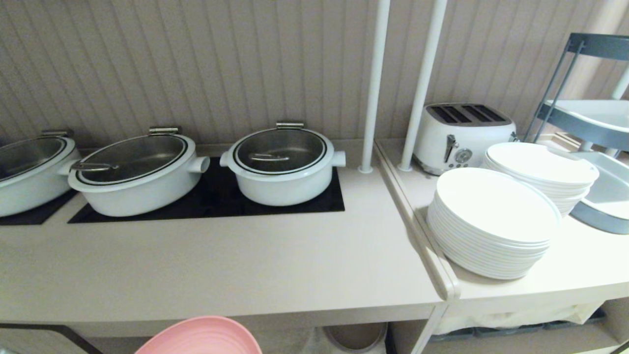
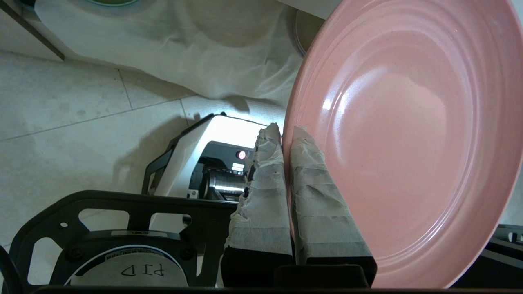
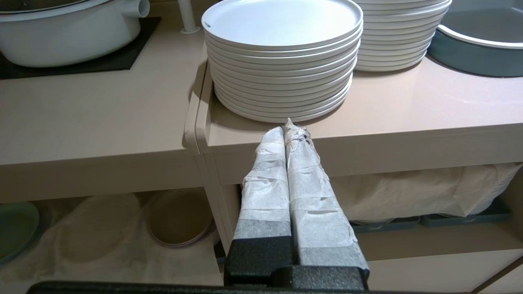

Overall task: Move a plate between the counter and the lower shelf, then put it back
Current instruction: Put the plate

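1. Our left gripper (image 2: 286, 132) has its jaws pinching the rim of the pink plate (image 2: 404, 139).
2. We hold the plate tilted, below the table (image 1: 221, 275) front edge, off the lower shelf (image 3: 102, 245).
3. Our right gripper (image 3: 286, 127) hangs idle, jaws pressed together on nothing, before the stacked white plates (image 3: 282, 61).

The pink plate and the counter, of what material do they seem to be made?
The pink plate: probably plastic, smooth with a soft sheen and moulded rings. The counter: a smooth beige top, perhaps laminate or stone composite; the look cannot settle it.
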Motion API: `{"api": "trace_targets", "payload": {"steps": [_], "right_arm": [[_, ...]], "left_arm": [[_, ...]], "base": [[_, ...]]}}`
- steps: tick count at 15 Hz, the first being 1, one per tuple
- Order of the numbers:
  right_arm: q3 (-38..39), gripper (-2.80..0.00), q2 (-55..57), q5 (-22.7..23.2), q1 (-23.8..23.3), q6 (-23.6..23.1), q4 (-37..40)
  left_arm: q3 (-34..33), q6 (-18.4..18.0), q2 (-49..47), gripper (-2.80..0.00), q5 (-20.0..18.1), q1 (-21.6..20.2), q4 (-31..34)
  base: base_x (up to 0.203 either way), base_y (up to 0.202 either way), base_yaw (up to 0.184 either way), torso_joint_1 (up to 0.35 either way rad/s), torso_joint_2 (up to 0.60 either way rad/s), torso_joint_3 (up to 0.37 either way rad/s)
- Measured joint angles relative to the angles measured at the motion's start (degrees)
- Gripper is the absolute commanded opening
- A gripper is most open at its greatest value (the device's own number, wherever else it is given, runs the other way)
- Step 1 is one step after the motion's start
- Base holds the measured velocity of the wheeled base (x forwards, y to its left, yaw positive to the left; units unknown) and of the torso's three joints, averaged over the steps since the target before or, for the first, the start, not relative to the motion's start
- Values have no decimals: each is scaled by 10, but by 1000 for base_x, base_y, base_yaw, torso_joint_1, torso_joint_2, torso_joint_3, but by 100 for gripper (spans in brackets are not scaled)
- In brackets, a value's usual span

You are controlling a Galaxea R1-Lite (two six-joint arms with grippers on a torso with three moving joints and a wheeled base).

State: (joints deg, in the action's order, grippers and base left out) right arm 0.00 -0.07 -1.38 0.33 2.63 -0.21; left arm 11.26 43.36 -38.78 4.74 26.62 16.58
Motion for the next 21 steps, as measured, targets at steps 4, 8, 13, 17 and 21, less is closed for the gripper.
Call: {"api": "trace_targets", "payload": {"steps": [4,8,13,17,21], "right_arm": [[0,-280,0,0,0,0,0],[0,-280,0,0,0,0,0],[0,-280,0,0,0,0,0],[0,-280,0,0,0,0,0],[0,-280,0,0,0,0,0]], "left_arm": [[0,0,0,-280,-1,0,0],[-4,0,0,-280,-1,0,-2],[-4,0,-3,-280,2,0,-2],[-2,1,-8,-280,3,0,-2],[9,1,-30,-280,4,0,-6]], "base": [[0,0,0,0,0,0],[0,0,0,0,0,0],[0,0,0,0,0,0],[0,0,0,0,0,0],[0,0,0,0,0,0]]}}
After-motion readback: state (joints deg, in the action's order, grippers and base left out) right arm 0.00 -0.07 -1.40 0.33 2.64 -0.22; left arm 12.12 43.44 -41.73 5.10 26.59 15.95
